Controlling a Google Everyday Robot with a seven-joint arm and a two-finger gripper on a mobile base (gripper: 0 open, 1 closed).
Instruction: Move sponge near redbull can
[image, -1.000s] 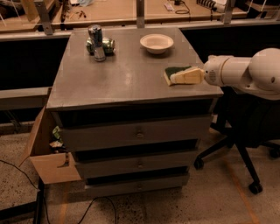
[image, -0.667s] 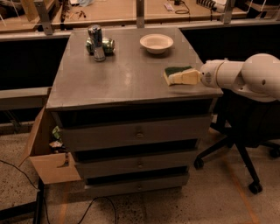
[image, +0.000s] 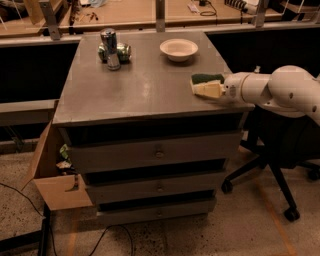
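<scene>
The sponge, pale yellow with a dark green top, is at the right edge of the grey cabinet top. My gripper, at the end of the white arm coming in from the right, is closing around the sponge. The redbull can stands upright, slim and silver-blue, at the far left of the top, well away from the sponge.
A green and silver can lies on its side just behind the redbull can. A white bowl sits at the back, between can and sponge. An office chair stands right of the cabinet, and an open cardboard box stands at its left.
The arm has shifted slightly to the left and the sponge slightly to the right along the right edge of the top. The cans and bowl have not moved.
</scene>
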